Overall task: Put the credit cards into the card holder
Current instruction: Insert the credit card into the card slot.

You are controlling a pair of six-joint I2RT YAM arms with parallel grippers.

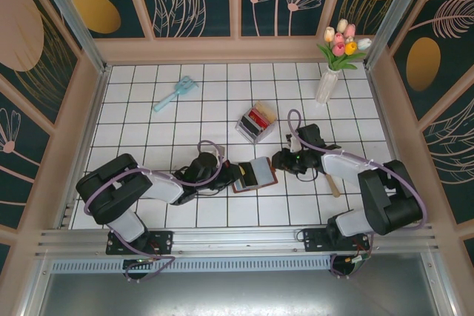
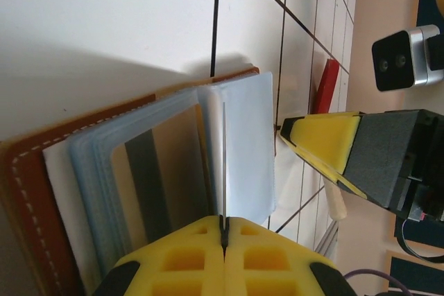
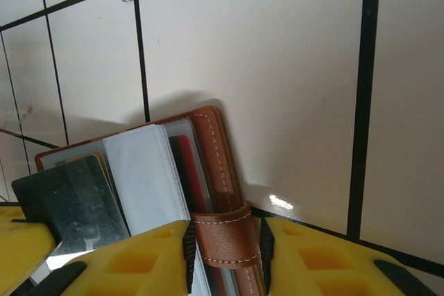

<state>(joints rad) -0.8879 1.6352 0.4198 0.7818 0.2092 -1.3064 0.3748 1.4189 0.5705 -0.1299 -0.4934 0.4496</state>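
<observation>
While the left claw [image 2: 223,232] is pinched shut on one thin clear sleeve [image 2: 224,157] of the card holder [image 2: 28,206] — the sleeve seen edge-on — the brown booklet lies open on the white tiled desk [image 1: 148,116], at the middle, between the two claws. Behind it and apart, a clear tray [image 1: 241,128] holds the credit cards [image 1: 259,118] on edge — red and black among them. To the right, the right claw [image 3: 225,239] is part open at the holder's leather strap [image 3: 222,227], its pads not closed on it.
</observation>
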